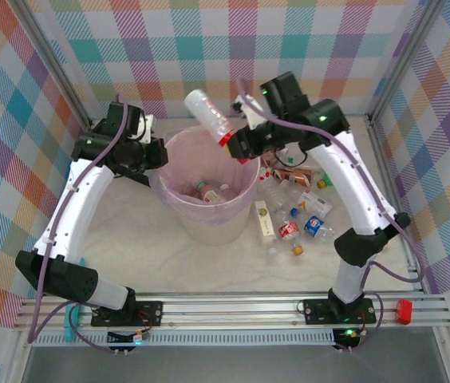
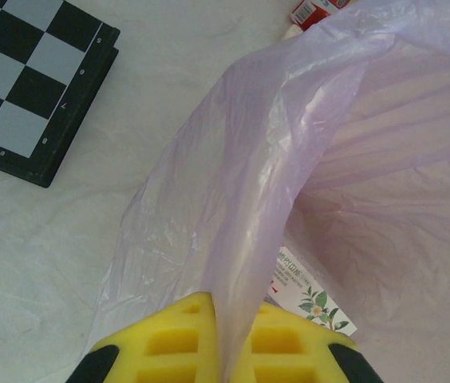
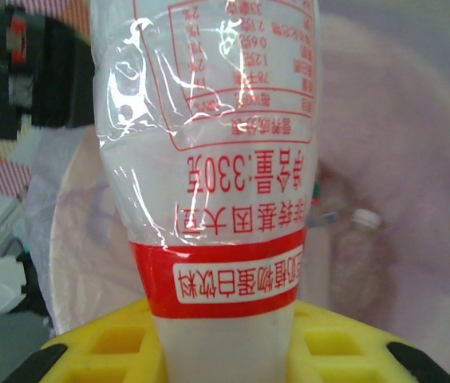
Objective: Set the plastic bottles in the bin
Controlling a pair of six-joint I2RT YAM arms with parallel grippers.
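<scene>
You are at the release step, so make sure the drop falls inside the rim. Your right gripper [image 1: 237, 144] is clamped on the neck end of a pale plastic bottle [image 1: 207, 114], its yellow fingers [image 3: 105, 347] squeezing just below the red label band. The rest of the bottle sticks out beyond the fingertips, slanting away from them towards the far left in the top view, above the far side of the bin [image 1: 209, 227]. In the right wrist view the bin's pink mouth lies behind the bottle, with earlier bottles [image 1: 207, 190] on its floor, so you look roughly lined up. The body may still overhang the far rim, though, so I would bring the hand a little nearer to the middle of the opening and tip the bottle's free end downward before you let the jaws part. That way it slides in instead of striking the edge and bouncing out. Your left gripper [image 2: 229, 319] is pinched shut on the lilac bag [image 2: 289, 120] at the bin's left rim. Hold that steady and do not tug, since pulling could fold the liner across the mouth or shift the bin. More bottles [image 1: 293, 211] lie scattered on the table just right of the bin.
</scene>
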